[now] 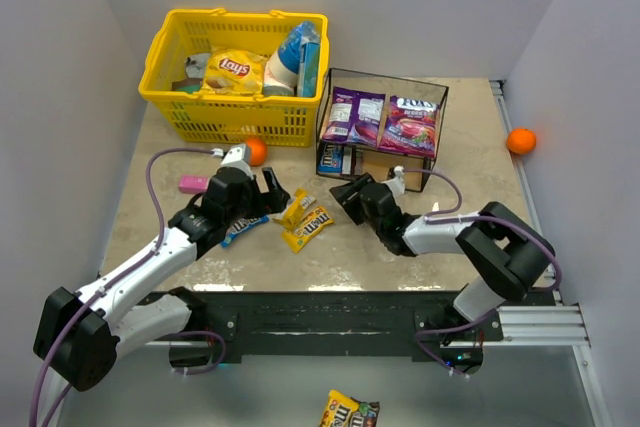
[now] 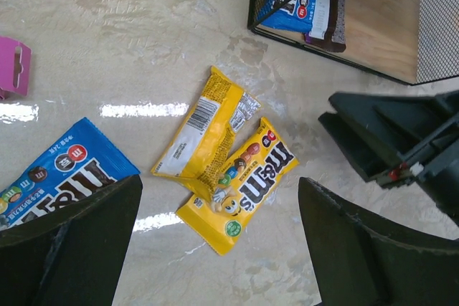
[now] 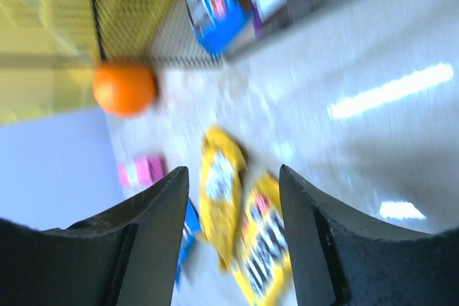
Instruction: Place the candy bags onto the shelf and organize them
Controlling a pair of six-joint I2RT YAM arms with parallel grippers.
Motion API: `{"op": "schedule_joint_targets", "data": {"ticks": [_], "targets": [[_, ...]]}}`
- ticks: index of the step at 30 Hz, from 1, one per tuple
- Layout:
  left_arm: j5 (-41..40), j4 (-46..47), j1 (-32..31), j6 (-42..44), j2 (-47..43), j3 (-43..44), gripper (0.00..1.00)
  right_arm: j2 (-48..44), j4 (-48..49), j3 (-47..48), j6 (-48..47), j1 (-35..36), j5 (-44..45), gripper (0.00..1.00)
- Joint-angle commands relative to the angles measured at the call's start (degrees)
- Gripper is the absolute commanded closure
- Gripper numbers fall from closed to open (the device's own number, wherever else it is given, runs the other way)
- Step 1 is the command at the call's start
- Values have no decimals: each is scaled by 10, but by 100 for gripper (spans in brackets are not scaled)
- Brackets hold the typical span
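Three purple candy bags [image 1: 353, 112] [image 1: 412, 124] lie on the top board of the black-framed shelf [image 1: 378, 165]. A blue packet [image 1: 330, 158] stands in its lower tier, next to a brown one [image 2: 330, 12]. Two yellow M&M's packets [image 1: 296, 209] [image 1: 310, 227] lie overlapped on the table between my grippers; the left wrist view shows them too [image 2: 204, 134] [image 2: 247, 180]. A blue packet [image 1: 243, 230] lies beside my left gripper [image 1: 270, 192], which is open and empty above the table. My right gripper [image 1: 347, 194] is open and empty, facing the yellow packets [image 3: 221, 191].
A yellow basket [image 1: 230, 119] with a Lays bag [image 1: 233, 70] stands at the back left. One orange [image 1: 256, 151] lies in front of it, another [image 1: 520, 140] at the far right. A pink pack [image 1: 194, 184] lies left. Two packets lie below the table edge.
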Motion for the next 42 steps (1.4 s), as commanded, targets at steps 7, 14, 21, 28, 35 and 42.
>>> {"op": "schedule_joint_targets", "data": {"ticks": [7,14,21,28,35,42], "targets": [[28,38,3,3,-29,-53,5,-37,-73,-42,-10,90,-29,48],[33,46,3,-5,-39,-71,5,14,-79,-13,2,111,-38,53],[29,41,3,-3,-43,-73,5,62,-35,-16,14,112,-51,60],[26,40,3,-8,-43,-75,5,31,-2,-63,19,113,-6,78],[44,59,3,-4,-37,-82,5,-20,-27,-74,-45,109,4,100],[90,107,4,5,-20,-104,5,-117,-139,-81,-170,82,-6,100]]}}
